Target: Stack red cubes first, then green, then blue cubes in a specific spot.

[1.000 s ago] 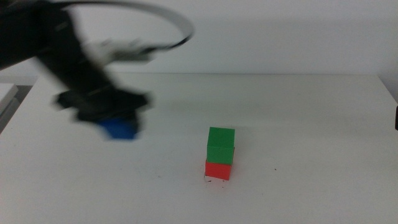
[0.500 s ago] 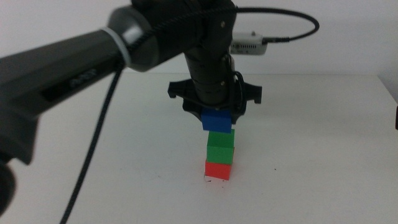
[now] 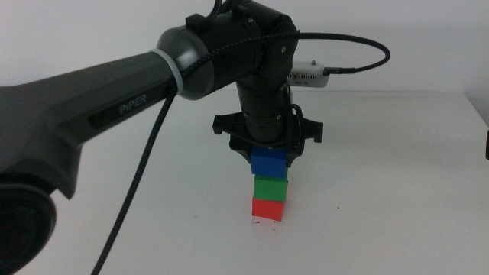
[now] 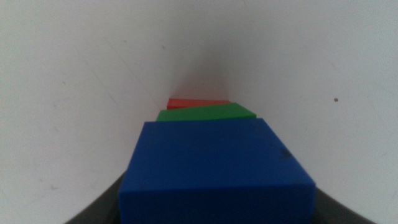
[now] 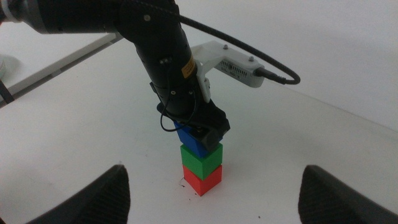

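Observation:
A red cube stands on the white table on the marked spot, of which only faint marks at the cube's foot show. A green cube sits on top of it. My left gripper comes straight down over the stack, shut on the blue cube. The blue cube's underside meets the green cube's top, shifted slightly left. In the left wrist view the blue cube fills the foreground, with the green and red edges behind it. My right gripper waits open, off to the right.
The left arm's black cable slants down over the table's left half. A tiny dark speck lies right of the stack. A white camera module sticks out from the left wrist.
The left gripper carried the blue cube from the table's left side to above the stack, then lowered it until it met the green cube.

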`<act>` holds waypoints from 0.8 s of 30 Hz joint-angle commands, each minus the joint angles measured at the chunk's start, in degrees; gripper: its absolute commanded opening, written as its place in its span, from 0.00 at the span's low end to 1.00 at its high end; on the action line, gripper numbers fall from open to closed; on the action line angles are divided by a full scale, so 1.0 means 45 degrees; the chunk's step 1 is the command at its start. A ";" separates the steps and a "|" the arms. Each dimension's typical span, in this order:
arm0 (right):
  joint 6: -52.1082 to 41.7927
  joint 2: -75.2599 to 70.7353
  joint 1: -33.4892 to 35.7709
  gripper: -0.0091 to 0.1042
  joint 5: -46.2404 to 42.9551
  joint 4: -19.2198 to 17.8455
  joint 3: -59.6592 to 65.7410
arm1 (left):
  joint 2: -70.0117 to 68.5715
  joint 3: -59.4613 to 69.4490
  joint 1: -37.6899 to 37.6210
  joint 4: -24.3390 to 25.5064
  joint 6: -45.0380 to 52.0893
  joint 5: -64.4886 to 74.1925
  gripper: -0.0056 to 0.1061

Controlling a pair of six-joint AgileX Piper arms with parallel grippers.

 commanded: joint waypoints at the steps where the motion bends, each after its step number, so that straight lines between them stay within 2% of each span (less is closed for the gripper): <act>1: -0.0057 -0.0015 0.0029 0.84 -0.0063 -0.0055 0.0078 | 0.0105 -0.0090 -0.0056 -0.0198 0.0106 -0.0084 0.03; 4: -0.0057 -0.0015 0.0029 0.84 -0.0063 -0.0055 0.0078 | 0.0159 -0.0090 -0.0056 -0.0478 0.0120 -0.0214 0.03; 12: -0.0057 -0.0015 0.0029 0.84 -0.0063 -0.0055 0.0078 | 0.0159 -0.0090 -0.0034 -0.0274 0.0097 -0.0016 0.04; 16: -0.0057 -0.0015 0.0029 0.84 -0.0063 -0.0055 0.0078 | 0.0159 -0.0090 -0.0034 -0.0274 -0.0046 -0.0016 0.12; 17: -0.0057 -0.0015 0.0029 0.84 -0.0063 -0.0055 0.0078 | 0.0159 -0.0090 -0.0034 0.0049 -0.0046 -0.0016 0.40; 24: -0.0057 -0.0015 0.0029 0.84 -0.0063 -0.0055 0.0078 | 0.0159 -0.0090 -0.0034 0.0277 0.0235 -0.0016 0.79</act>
